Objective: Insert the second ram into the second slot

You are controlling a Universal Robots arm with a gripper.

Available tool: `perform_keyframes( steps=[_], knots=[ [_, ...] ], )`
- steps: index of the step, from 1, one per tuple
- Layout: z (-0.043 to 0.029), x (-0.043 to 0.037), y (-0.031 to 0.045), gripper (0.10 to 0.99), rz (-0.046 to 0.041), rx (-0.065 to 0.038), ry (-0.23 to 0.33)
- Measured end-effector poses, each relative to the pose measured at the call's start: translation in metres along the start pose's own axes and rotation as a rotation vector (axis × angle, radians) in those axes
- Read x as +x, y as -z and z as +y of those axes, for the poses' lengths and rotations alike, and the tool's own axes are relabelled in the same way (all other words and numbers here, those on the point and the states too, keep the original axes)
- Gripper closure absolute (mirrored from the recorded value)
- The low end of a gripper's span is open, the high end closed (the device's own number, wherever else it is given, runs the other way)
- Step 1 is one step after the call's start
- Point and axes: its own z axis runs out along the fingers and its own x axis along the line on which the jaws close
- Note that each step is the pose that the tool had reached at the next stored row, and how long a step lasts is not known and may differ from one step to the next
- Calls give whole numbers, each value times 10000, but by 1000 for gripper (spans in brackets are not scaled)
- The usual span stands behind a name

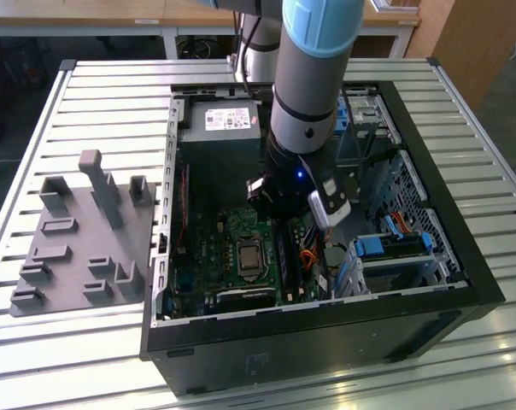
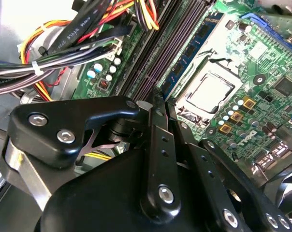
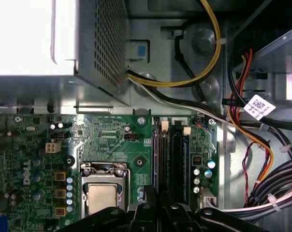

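My gripper [image 2: 155, 101] is low inside the open computer case [image 1: 463, 256], right over the memory slots [image 2: 155, 58] beside the processor [image 3: 101, 198]. Its jaws are nearly closed, with a narrow gap between the fingertips. From under them a thin dark strip, the second ram [image 3: 178, 159], runs edge-on along a slot that ends at a white latch [image 3: 186, 130]. I cannot tell how deep it sits in the second slot. The second ram is the blue stick nearest the processor. In the exterior view the gripper [image 1: 279, 218] is above the motherboard [image 1: 215, 248].
Bundles of black, yellow and orange cables [image 3: 262, 183] lie close beside the slots. The grey power supply [image 1: 219, 124] fills the case's far end, and blue drive-bay clips [image 1: 386, 248] are at the exterior view's right. A grey fixture plate [image 1: 79, 239] lies on the slatted table.
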Motion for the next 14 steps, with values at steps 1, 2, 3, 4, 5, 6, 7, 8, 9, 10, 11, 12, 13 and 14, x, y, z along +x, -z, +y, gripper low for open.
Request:
perform_keyframes(
  steps=[1, 2, 3, 4, 5, 6, 7, 8, 9, 10, 11, 12, 13, 14],
  knots=[
    [-3, -5, -2, 949, -1, -1, -9],
    [-5, -9, -3, 949, -1, -2, -19],
    [-8, -13, -4, 949, -1, -1, -27],
    [-11, -17, -5, 949, -1, 0, -33],
    [-17, -19, -5, 949, 0, 0, -36],
    [-23, -20, -5, 949, 0, 0, -38],
    [-29, -20, -5, 949, -1, 1, -40],
    [-36, -21, -5, 949, -1, 2, -42],
    [-43, -21, -5, 949, -1, 4, -46],
    [-48, -22, -5, 949, -1, 4, -50],
    [-51, -25, -6, 949, -1, 4, -53],
    [-52, -30, -7, 949, -2, 3, -56],
    [-52, -35, -9, 949, -2, 4, -57],
    [-53, -40, -12, 949, -2, 6, -58]
  ],
)
